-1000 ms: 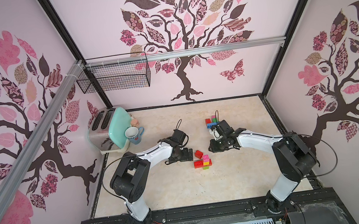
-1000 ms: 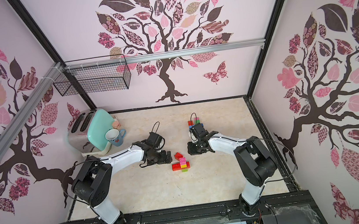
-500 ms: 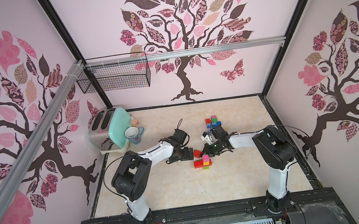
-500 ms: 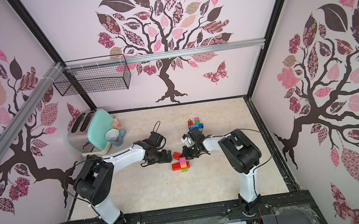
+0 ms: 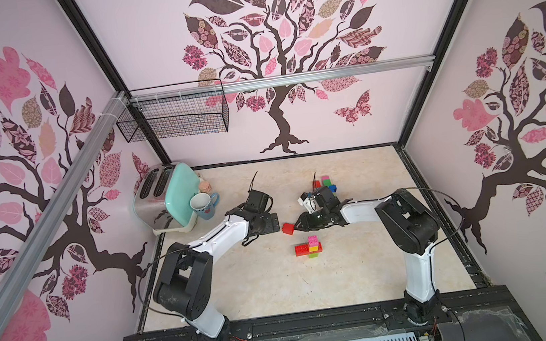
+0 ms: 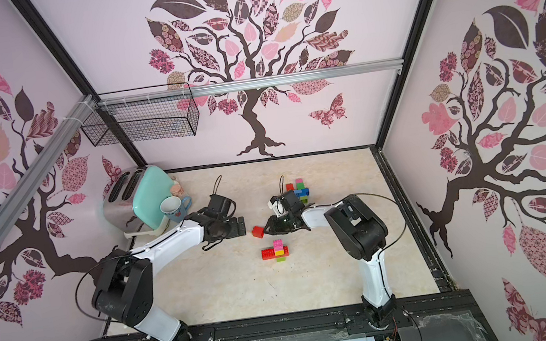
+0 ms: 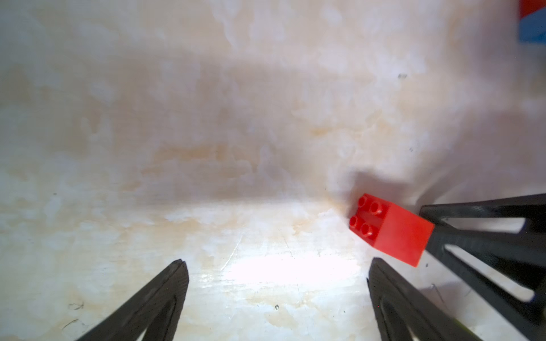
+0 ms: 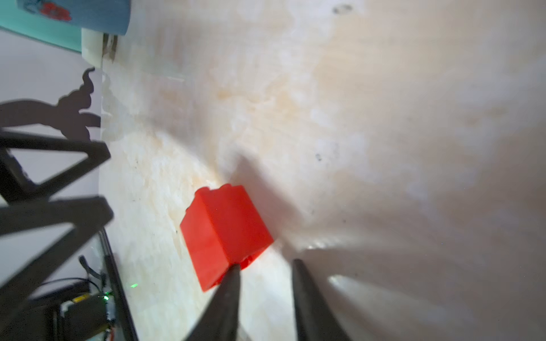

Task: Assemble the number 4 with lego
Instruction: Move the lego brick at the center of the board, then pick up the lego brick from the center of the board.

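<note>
A single red lego brick (image 5: 288,228) (image 6: 258,231) lies on its side on the table between both grippers. My left gripper (image 5: 274,222) (image 7: 276,262) is wide open just to its left, with nothing between the fingers; the brick (image 7: 390,228) sits beyond one fingertip. My right gripper (image 5: 298,226) (image 8: 266,264) is open, its jaws a little apart and empty, one fingertip at the brick's (image 8: 224,233) edge. A small joined group of red, pink, yellow and green lego (image 5: 309,246) (image 6: 275,251) lies nearer the front. Loose lego (image 5: 326,183) (image 6: 298,189) sits behind the right wrist.
A mint toaster (image 5: 166,197) and a blue mug (image 5: 203,205) stand at the back left by the wall. A wire basket (image 5: 174,116) hangs on the rail above. Walls close in the table on three sides.
My right gripper has swung left from the loose lego to the red brick, and its jaws have parted. The brick has shifted slightly left. The left arm has risen a little and moved left.
</note>
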Robot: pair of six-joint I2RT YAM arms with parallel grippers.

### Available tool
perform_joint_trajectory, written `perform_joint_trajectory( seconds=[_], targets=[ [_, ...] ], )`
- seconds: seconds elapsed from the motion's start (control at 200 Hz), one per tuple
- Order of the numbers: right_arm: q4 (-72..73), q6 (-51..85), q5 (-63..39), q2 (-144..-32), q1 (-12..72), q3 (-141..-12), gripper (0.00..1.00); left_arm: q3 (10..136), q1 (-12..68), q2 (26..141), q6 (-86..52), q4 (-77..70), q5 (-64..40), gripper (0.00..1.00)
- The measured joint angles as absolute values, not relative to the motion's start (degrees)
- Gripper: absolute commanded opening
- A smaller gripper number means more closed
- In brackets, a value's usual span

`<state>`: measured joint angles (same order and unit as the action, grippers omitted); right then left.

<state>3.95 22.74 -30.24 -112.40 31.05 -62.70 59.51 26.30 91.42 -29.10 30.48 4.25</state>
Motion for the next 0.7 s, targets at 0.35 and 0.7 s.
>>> perform_joint_trajectory(
  seconds=[0.35,0.7],
  targets=[
    [-3.68,-3.14,-25.96,-111.20,32.49,-70.39,0.99,55.51,23.90,83.15,-31.33,29.15,4.91,0.98],
    [-8.62,-17.69,-19.75,-116.57,39.00,-76.84,0.82,52.60,20.97,79.59,-31.73,28.97,4.34,0.98]
  ],
)
